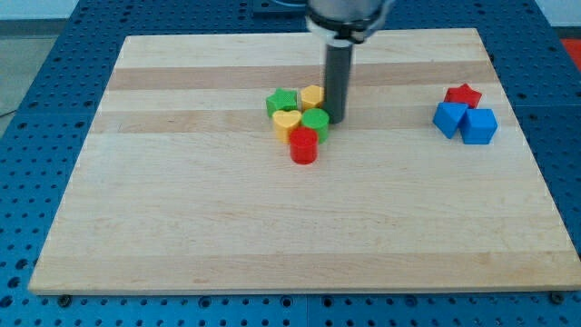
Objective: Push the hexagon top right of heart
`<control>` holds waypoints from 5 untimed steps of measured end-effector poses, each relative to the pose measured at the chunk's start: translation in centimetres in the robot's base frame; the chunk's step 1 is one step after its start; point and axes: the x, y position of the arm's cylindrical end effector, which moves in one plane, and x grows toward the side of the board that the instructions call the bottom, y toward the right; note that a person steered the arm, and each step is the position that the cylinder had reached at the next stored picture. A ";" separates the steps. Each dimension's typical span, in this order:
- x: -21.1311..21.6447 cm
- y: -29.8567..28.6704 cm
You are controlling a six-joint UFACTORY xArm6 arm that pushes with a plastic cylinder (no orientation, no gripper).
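Note:
A yellow hexagon (311, 95) sits at the upper right of a tight cluster near the board's middle top. A yellow heart (287, 123) lies just below and left of it. A green star (281, 101) is at the cluster's upper left, a green cylinder (316, 123) at the right, and a red cylinder (303, 145) at the bottom. My tip (335, 119) stands just right of the hexagon and the green cylinder, touching or nearly touching them.
A red star (463, 94) and two blue blocks (448, 118) (479, 126) are grouped near the view's right side. The wooden board (182, 227) lies on a blue perforated table.

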 end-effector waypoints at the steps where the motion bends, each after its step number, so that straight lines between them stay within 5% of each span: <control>1: -1.8 -5.2; 2: -4.1 -9.0; 5: -3.8 4.9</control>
